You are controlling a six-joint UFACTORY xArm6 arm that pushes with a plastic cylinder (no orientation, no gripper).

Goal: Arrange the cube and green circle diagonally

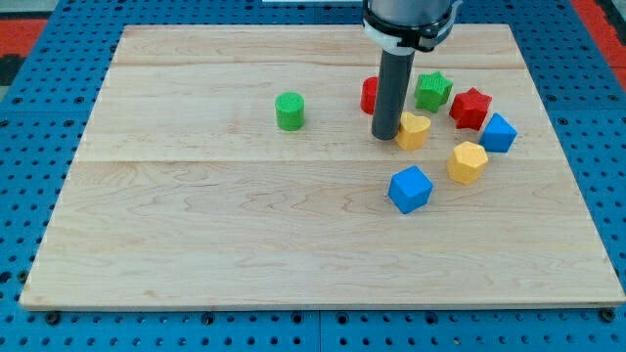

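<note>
A green circle block (pixel 290 110) stands alone on the wooden board, left of centre in the upper half. A blue cube (pixel 410 189) lies right of centre, below the cluster of blocks. My tip (pixel 385 136) rests on the board right of the green circle and above the blue cube. It touches or nearly touches the left side of a yellow heart-shaped block (pixel 414 130). A red block (pixel 370 95) sits partly hidden behind the rod.
To the right of the rod lie a green star (pixel 432 90), a red star (pixel 470 108), a second blue block (pixel 498 132) and a yellow hexagon (pixel 468 161). The board (pixel 196 244) sits on a blue pegboard table.
</note>
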